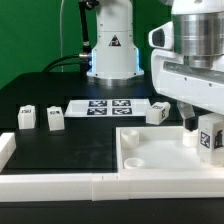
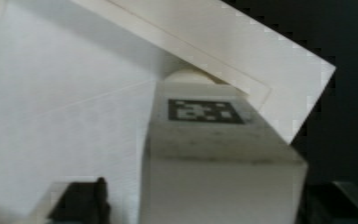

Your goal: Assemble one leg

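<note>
One leg sits between the claw's fingers, its long axis running straight out from the palm toward the tray corner. Slim gaps flank it, so I cannot tell whether it is gripped.

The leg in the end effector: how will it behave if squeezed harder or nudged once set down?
The leg looks like a rigid plastic block, probably stiff and light; the end effector should not deform it. Its smooth faces may slip in a loose grip. Taller than wide with flat sides, it would likely tip, not roll.
</note>
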`<state>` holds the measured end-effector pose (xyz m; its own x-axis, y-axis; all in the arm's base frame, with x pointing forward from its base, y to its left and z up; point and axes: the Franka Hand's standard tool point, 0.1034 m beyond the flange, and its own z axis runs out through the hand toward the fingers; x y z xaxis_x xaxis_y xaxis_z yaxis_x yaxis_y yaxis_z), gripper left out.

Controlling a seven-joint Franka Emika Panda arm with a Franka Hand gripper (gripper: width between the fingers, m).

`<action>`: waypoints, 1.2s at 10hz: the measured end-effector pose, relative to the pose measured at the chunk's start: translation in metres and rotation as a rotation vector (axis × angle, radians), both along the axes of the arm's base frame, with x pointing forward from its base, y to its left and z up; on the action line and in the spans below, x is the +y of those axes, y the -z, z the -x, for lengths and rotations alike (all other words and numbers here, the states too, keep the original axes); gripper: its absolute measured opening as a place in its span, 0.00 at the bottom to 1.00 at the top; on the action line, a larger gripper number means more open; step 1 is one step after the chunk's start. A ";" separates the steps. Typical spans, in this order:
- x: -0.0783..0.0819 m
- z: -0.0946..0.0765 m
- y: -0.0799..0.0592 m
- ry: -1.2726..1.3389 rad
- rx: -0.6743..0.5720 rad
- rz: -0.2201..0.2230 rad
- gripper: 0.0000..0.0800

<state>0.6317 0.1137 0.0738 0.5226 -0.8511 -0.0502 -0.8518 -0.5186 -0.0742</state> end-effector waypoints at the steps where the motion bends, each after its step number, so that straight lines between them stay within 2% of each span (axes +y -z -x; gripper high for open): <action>1: 0.006 0.001 0.000 -0.158 -0.016 0.001 0.73; 2: 0.010 0.002 0.000 -0.324 -0.034 0.004 0.80; 3: 0.011 0.002 0.001 -0.504 -0.048 0.010 0.81; 6: 0.009 0.002 0.001 -0.900 -0.079 0.027 0.81; 9: 0.007 -0.001 -0.001 -1.140 -0.128 0.056 0.81; 11: 0.006 0.000 0.001 -1.140 -0.126 0.054 0.49; 12: 0.006 0.000 0.001 -1.140 -0.125 0.054 0.49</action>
